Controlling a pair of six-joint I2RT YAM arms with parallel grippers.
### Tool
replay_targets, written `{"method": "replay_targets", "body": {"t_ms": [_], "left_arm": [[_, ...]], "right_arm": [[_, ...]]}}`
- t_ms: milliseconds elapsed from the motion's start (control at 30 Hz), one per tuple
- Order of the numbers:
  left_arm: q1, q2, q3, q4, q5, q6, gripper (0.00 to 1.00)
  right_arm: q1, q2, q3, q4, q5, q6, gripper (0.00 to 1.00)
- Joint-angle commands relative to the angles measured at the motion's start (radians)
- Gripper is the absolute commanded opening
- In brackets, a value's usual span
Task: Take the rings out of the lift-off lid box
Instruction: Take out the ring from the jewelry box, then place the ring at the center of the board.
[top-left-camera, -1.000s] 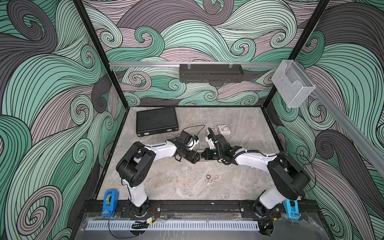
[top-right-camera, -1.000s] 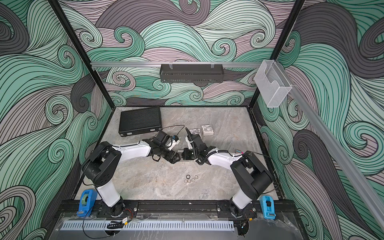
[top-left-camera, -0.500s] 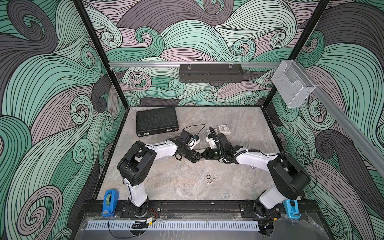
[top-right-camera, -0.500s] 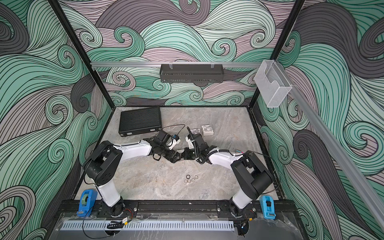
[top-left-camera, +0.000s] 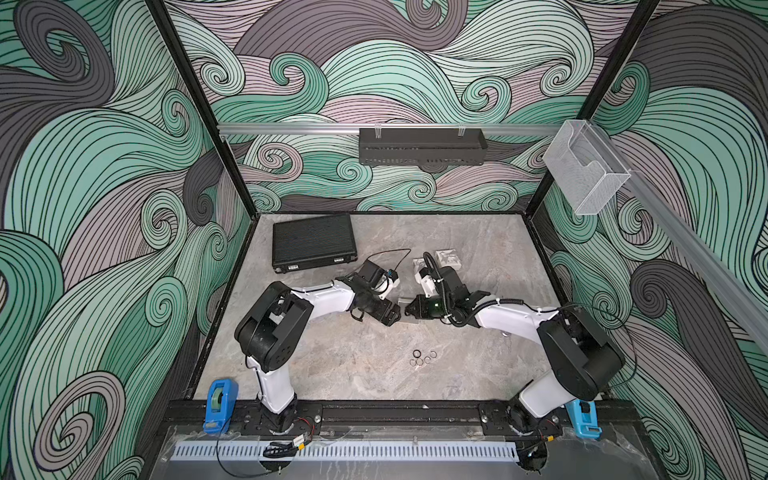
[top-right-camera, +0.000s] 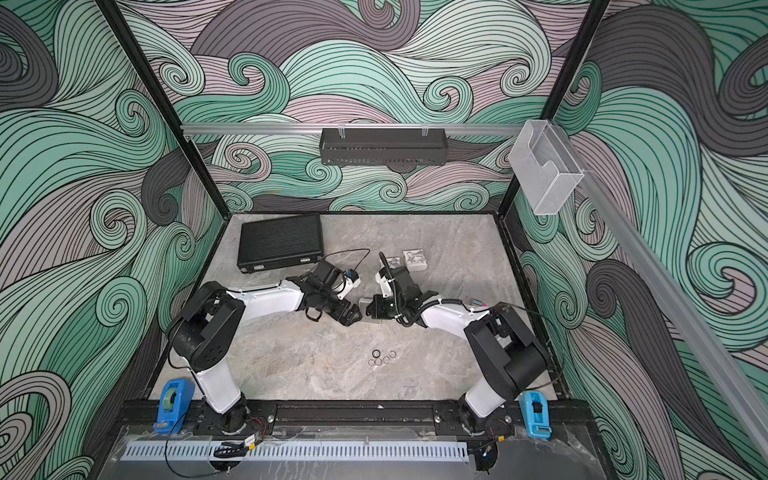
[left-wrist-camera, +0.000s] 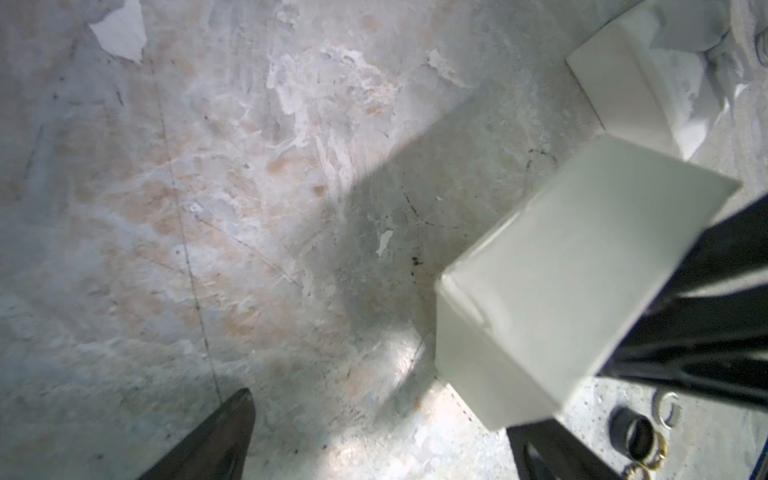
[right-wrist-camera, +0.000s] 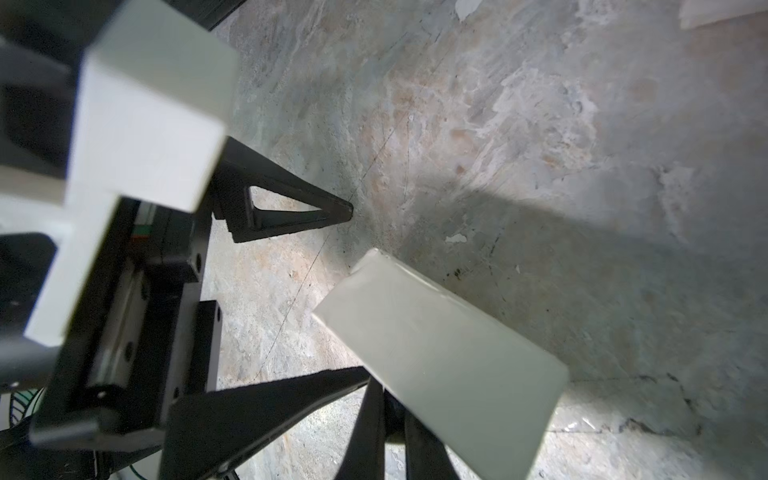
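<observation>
Both top views first: the two arms are meeting nose to nose mid-table. The right gripper (top-left-camera: 409, 311) (top-right-camera: 370, 309) is pinching a little white box (top-left-camera: 404, 301) (top-right-camera: 365, 306). The left gripper (top-left-camera: 397, 318) (top-right-camera: 355, 317) is sitting just beside it at its 9 o'clock, jaws spread wide. The rings (top-left-camera: 422, 358) (top-right-camera: 381, 357) are lying loose on the table (top-left-camera: 340, 374) (top-right-camera: 299, 374) in a tight cluster, about 5 o'clock from the grippers and clear of the box. A black case (top-left-camera: 313, 246) (top-right-camera: 280, 244) is lying over at 10 o'clock by the back wall. Two small patterned boxes (top-left-camera: 448, 257) (top-right-camera: 415, 259) are sitting at roughly 1 o'clock, behind the right wrist.

Left wrist view: the left fingers (left-wrist-camera: 216, 440) are standing far apart with bare table between them. The box (left-wrist-camera: 561, 282) is hanging tilted, and the right gripper's black fingers (left-wrist-camera: 706, 324) are clamping it. Can't tell if it's touching the table. A few rings (left-wrist-camera: 633, 434) are lying on the table just past the box, one thick and black, the others pale or goldish. Another white piece (left-wrist-camera: 623, 83) is sitting farther off.

Right wrist view: the right fingers (right-wrist-camera: 422, 444) are squeezing together on the edge of the box (right-wrist-camera: 436, 365). The left gripper (right-wrist-camera: 357, 291) is facing it with jaws wide apart, and the box's near corner is poking toward that gap.
</observation>
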Motion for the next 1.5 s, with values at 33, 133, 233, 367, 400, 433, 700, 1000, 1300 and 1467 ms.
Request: {"method": "replay_targets", "body": {"t_ms": [33,133,233,367,400,433,700,1000,1300,1467], "left_arm": [[0.012,0.045,0.012,-0.068,0.009,0.005,0.95],[0.012,0.046,0.014,-0.068,0.01,0.005,0.95],[0.012,0.048,0.015,-0.068,0.011,0.005,0.95],[0.012,0.051,0.015,-0.068,0.011,0.005,0.95],[0.012,0.051,0.017,-0.069,0.012,0.005,0.95],[0.012,0.052,0.018,-0.069,0.012,0.005,0.95],[0.012,0.013,0.018,-0.091,0.012,0.007,0.95],[0.012,-0.086,0.018,-0.107,0.035,0.008,0.95],[0.015,-0.127,-0.039,-0.1,-0.021,-0.009,0.95],[0.026,-0.088,-0.036,-0.078,-0.044,-0.03,0.95]], "right_arm": [[-0.016,-0.02,-0.013,0.01,-0.064,-0.013,0.0],[-0.018,-0.012,-0.009,0.008,-0.092,-0.027,0.0],[-0.021,-0.004,-0.001,-0.003,-0.109,-0.04,0.0],[-0.023,-0.006,-0.003,-0.004,-0.109,-0.045,0.0],[-0.024,-0.01,-0.003,-0.004,-0.11,-0.047,0.0],[-0.028,-0.013,-0.005,-0.005,-0.111,-0.048,0.0],[-0.051,-0.168,-0.068,-0.097,-0.109,-0.088,0.0],[-0.049,-0.41,-0.246,-0.278,-0.077,-0.088,0.0],[-0.041,-0.464,-0.345,-0.252,-0.047,-0.044,0.0],[-0.025,-0.348,-0.329,-0.152,-0.057,-0.037,0.0]]}}
